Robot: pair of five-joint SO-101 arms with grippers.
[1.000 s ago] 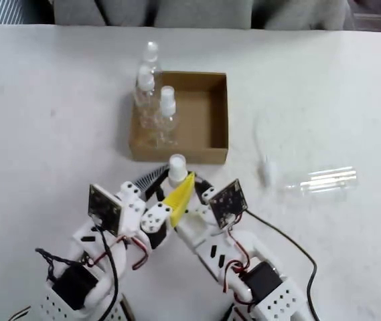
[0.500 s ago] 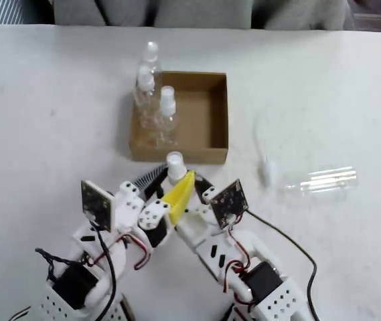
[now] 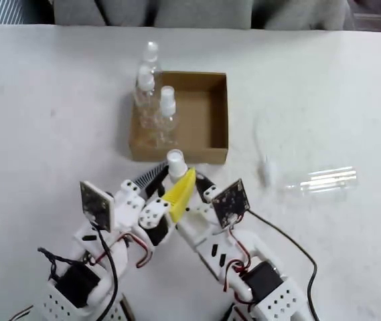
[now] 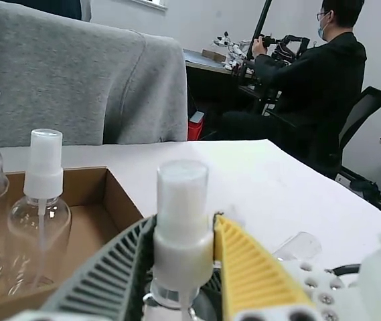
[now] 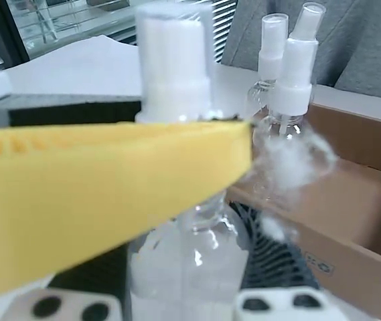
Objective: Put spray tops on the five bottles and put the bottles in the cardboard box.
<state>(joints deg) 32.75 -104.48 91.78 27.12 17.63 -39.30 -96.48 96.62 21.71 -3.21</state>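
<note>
White plastic spray top (image 4: 182, 221) is sitting on the neck of a clear plastic bottle (image 5: 171, 244), which is being held upright between the two arms. Taking the high view as a dial with 12 o'clock pointing away from the arms, this bottle is standing at 6 o'clock of the brown cardboard box (image 3: 200, 120), just beside its near wall and outside it.

The left gripper (image 4: 183, 235) is clamping the spray top. Its fingers (image 4: 250, 274), one dark and ribbed, the other yellow, are pressing on opposite sides of the cap. The right gripper (image 5: 183, 281) is grasping the same bottle lower down, with dark ribbed fingers (image 5: 270, 257) hugging the clear body under the neck. The left arm is reaching in from 7 o'clock of the bottle and the right arm from 5 o'clock.

Three capped clear bottles (image 3: 167, 110) are standing upright along the box's 9-to-11 o'clock side. Two are plainly standing inside. I cannot tell whether the farthest, at the 11 o'clock corner, is inside or just behind the wall.

An uncapped clear bottle (image 3: 321, 180) is lying on its side at 4 o'clock of the box, well apart from it. A loose white spray top (image 3: 266, 171) is lying between box and bottle, near the bottle's mouth but not touching it. Everything is resting on a white table (image 3: 56, 100). A grey upholstered seat back (image 4: 76, 73) is standing beyond its 12 o'clock edge.
</note>
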